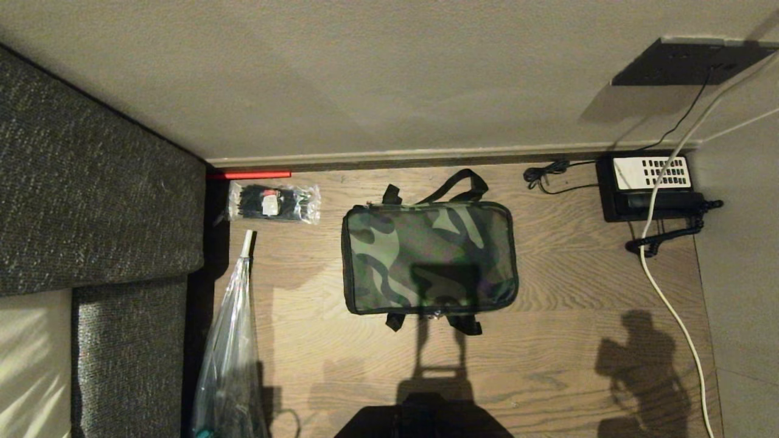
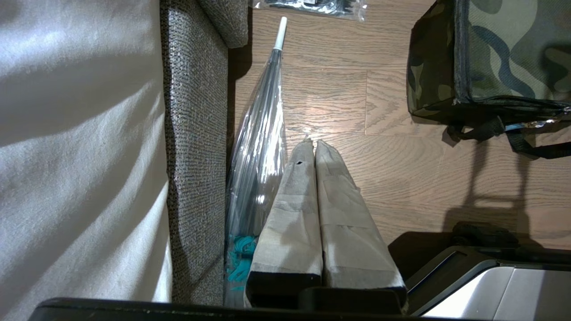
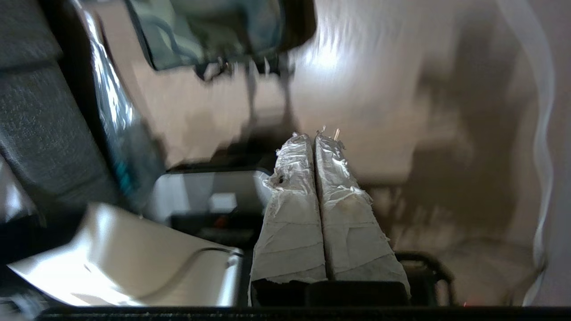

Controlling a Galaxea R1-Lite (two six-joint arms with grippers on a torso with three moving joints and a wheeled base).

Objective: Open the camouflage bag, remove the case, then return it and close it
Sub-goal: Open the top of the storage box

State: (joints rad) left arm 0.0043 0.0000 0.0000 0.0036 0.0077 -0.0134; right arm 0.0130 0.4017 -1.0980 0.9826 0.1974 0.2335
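— Where's the soft green, tan and black camouflage bag [image 1: 429,258]?
— Zipped, flat on the wooden floor [image 1: 578,292].
— Grippers?
— Left gripper [image 2: 311,143] and right gripper [image 3: 313,136] pressed together, holding nothing.

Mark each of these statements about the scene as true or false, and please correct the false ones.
1. The camouflage bag lies zipped shut on the wooden floor. True.
2. The case stands beside the bag. False: no case is in view.
3. The packet of black ties touches the bag. False: it lies apart, near the wall on the robot's left.
4. The right gripper holds the bag's strap. False: its jaws are shut on nothing, above bare floor.
5. The left gripper has its jaws shut, beside the clear umbrella. True.
6. A black telephone sits on the floor to the robot's right of the bag. True.
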